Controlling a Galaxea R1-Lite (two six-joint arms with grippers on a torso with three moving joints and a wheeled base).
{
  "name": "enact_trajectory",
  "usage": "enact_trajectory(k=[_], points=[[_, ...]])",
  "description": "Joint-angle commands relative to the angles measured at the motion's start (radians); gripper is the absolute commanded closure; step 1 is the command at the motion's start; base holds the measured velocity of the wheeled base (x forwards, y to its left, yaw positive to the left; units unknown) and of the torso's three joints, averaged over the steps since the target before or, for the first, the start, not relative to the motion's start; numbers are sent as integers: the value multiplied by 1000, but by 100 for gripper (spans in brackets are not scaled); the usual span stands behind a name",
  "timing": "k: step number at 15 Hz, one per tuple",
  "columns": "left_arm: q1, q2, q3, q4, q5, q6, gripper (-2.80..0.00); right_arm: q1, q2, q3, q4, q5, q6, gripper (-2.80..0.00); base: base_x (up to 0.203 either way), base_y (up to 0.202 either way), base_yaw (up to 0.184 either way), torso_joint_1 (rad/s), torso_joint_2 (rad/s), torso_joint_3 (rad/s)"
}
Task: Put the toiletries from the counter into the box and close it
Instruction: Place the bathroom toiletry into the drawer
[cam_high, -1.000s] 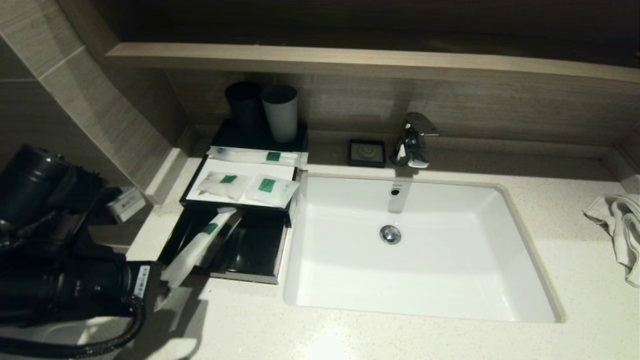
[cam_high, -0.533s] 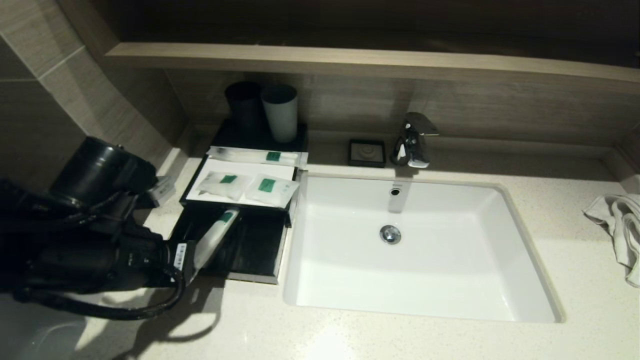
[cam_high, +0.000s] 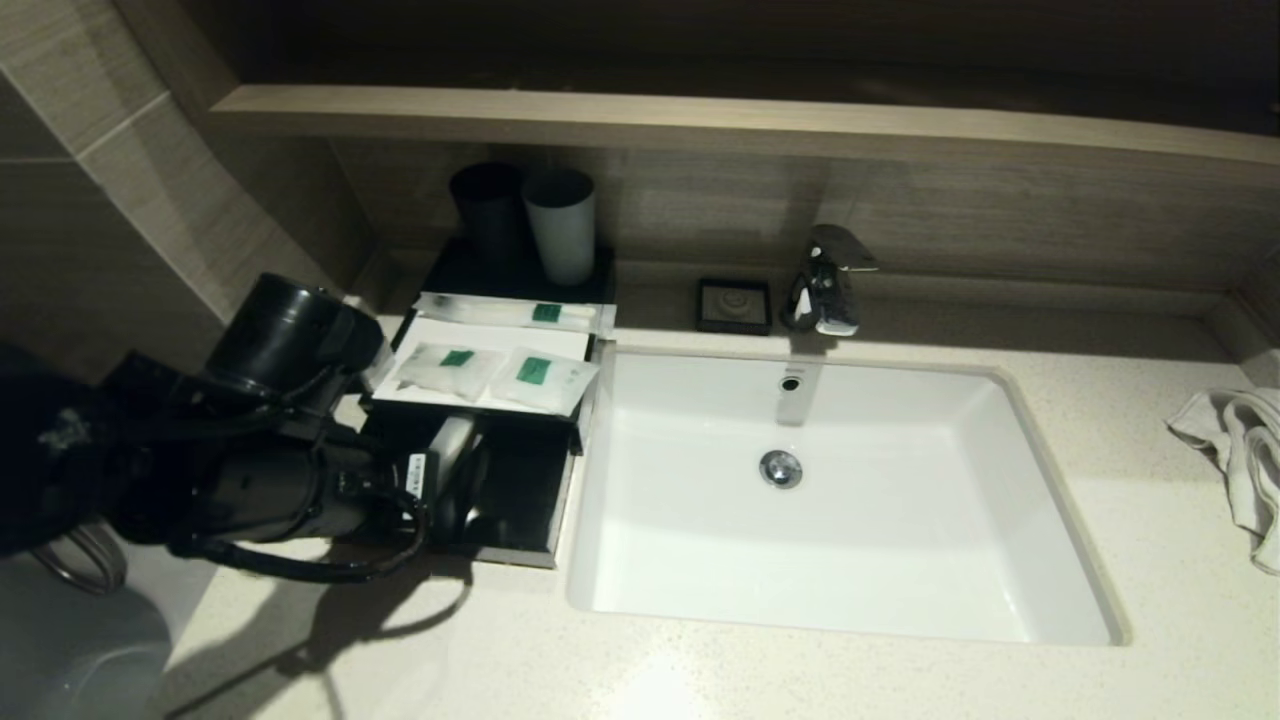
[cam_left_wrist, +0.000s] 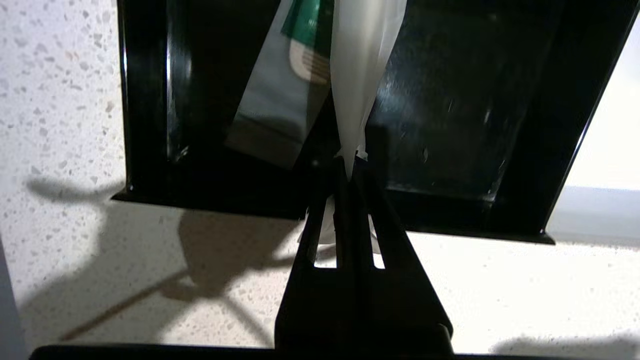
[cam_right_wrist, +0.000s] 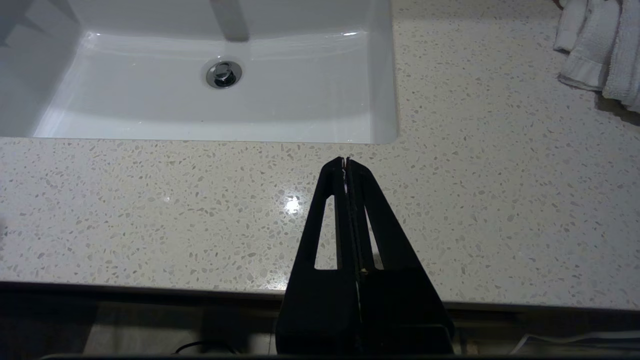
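Since my left arm blocks the near left corner of the drawer (cam_high: 505, 505) in the head view, I can't see the left gripper (cam_left_wrist: 350, 167) tips there; the wrist view covers it. Its jaws are pinched tight on the near end of a long slim packet (cam_left_wrist: 362, 65). Packet's long axis runs from the fingertips away toward the back of the drawer, tilted, held on edge over the glossy black drawer floor. Its far end with the green label is cut off at the wrist frame edge. What looks like its reflection shows in the black floor beside it. I can't tell if the far end touches the drawer.

Right gripper (cam_right_wrist: 346, 162) is parked over the counter (cam_right_wrist: 150, 200) in front of the sink (cam_right_wrist: 200, 115), fingers pressed together, holding nothing.

Further back, the box (cam_high: 400, 400) top panel carries two small pouches (cam_high: 448, 367) (cam_high: 545, 378) side by side. Behind them the second long packet (cam_high: 515, 313) lies crosswise on the box, long axis left-right.

Two tumblers (cam_high: 490, 215) (cam_high: 562, 225) stand at the back. Towel (cam_high: 1240, 450) is cut off at the right edge.
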Motion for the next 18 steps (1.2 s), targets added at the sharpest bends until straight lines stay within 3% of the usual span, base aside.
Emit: enact_trajectory(k=[1,18], points=[[0,38,-16,-15,1,-2,0,0,2,0,0,0,0,0,0,0,0,0,0,0],[2,147,-24,-151,27,-1,0,0,2,0,0,0,0,0,0,0,0,0,0,0]])
